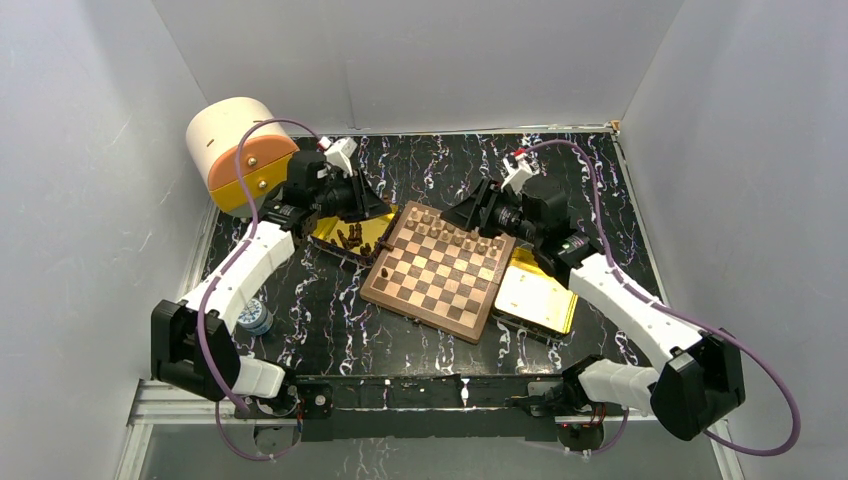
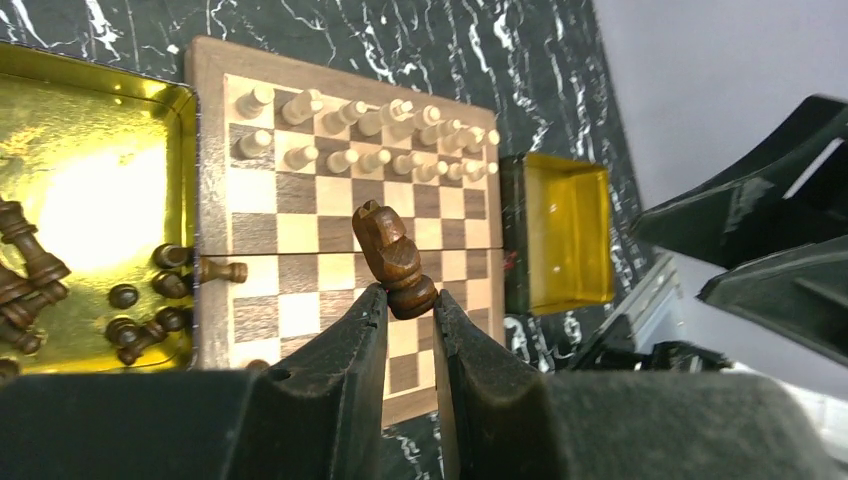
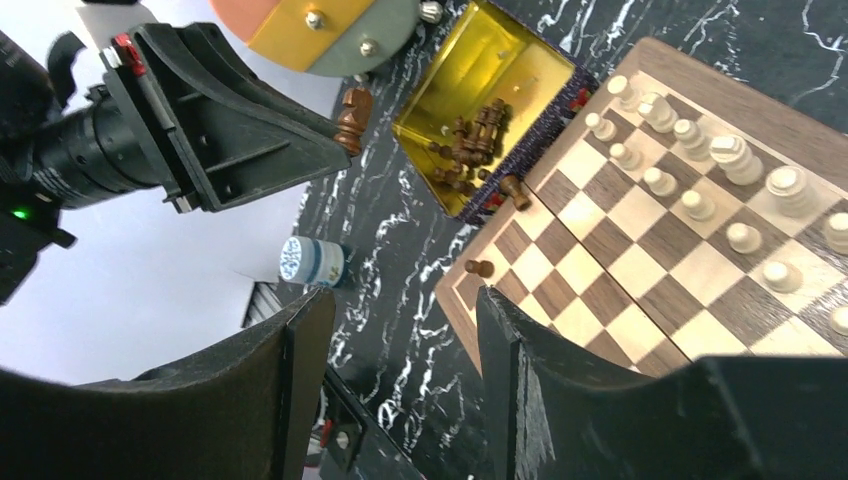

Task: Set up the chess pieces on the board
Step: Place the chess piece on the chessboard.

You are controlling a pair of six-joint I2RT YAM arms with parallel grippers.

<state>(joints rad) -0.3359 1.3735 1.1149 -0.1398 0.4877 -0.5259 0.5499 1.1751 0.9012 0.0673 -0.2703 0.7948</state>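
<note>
Left wrist view: my left gripper [image 2: 408, 300] pinches a dark knight [image 2: 392, 255] by its base, with the board [image 2: 207, 130] ahead at 12 o'clock. Dark, hard, smooth wood; it sits tilted, so I judge it could pivot. Right gripper [image 3: 405, 300] hangs spread, empty.

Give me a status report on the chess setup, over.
Left gripper shut on dark knight, lifted. Right gripper open, empty. Light pieces in two rows on board; most dark pieces in gold tray. Nothing in the way.
</note>
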